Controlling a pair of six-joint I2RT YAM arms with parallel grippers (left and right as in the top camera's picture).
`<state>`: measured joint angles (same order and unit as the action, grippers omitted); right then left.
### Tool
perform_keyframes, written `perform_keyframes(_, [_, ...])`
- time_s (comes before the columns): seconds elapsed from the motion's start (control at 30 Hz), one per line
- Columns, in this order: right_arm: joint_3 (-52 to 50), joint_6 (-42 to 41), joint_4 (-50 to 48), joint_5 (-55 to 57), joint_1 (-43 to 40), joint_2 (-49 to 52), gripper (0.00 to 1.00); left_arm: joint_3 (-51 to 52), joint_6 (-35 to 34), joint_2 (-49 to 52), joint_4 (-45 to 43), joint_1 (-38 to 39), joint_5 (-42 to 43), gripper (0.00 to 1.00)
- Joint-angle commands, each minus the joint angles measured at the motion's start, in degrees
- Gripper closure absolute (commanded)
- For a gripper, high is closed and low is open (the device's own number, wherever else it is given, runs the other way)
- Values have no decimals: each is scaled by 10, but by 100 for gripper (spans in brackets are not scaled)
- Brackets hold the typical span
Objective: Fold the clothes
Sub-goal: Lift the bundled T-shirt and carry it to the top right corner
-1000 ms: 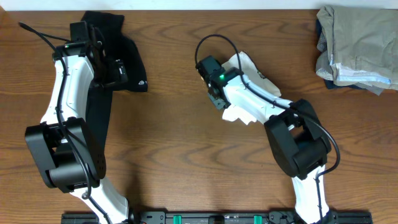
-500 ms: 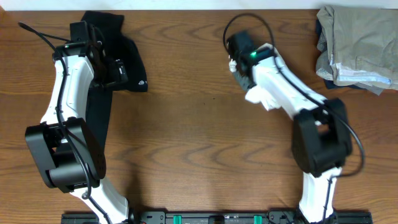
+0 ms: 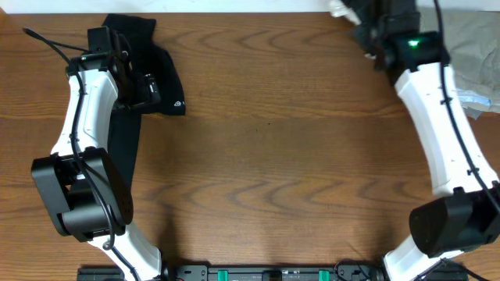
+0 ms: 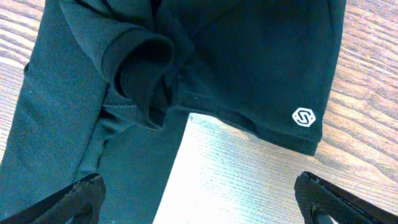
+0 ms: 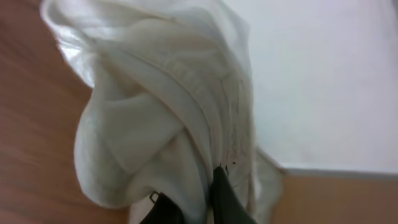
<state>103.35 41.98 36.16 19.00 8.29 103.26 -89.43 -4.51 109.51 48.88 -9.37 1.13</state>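
the right hand point(image 5: 186, 196) is clamped on the bunched white shirt point(image 5: 155, 112) at the tabletop's point(image 3: 266, 164) far edge, near a heap of grey-beige cloth point(image 3: 469, 47) — the left hand point(image 4: 199, 204), fingers wide apart and holding nothing, hovers over the black garment point(image 4: 249, 62) at far left.

Black garment point(image 4: 249, 56) with white logo point(image 4: 304, 117), white shirt point(image 5: 155, 124), brown wood-grain table point(image 3: 273, 156)

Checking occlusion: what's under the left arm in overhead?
The black garment, lying on the table, its small white logo showing. The left arm covers much of it, so its full outline cannot be seen.
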Motion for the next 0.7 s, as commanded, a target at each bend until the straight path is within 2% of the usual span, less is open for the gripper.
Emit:
perform_keyframes(0.0, [5, 141, -44, 0, -43, -1, 99, 1, -5, -2, -2, -2, -1, 2])
perform_keyframes(0.23, [5, 167, -120, -63, -147, 0, 99, 1, -5, -2, -2, -2, -1, 2])
perform_keyframes(0.43, [5, 105, -164, -61, -229, 10, 99, 1, -5, -2, -7, -2, -1, 2])
perform_keyframes(0.67, [5, 7, -192, 26, -292, 54, 99, 1, -17, -2, -5, -2, -1, 2])
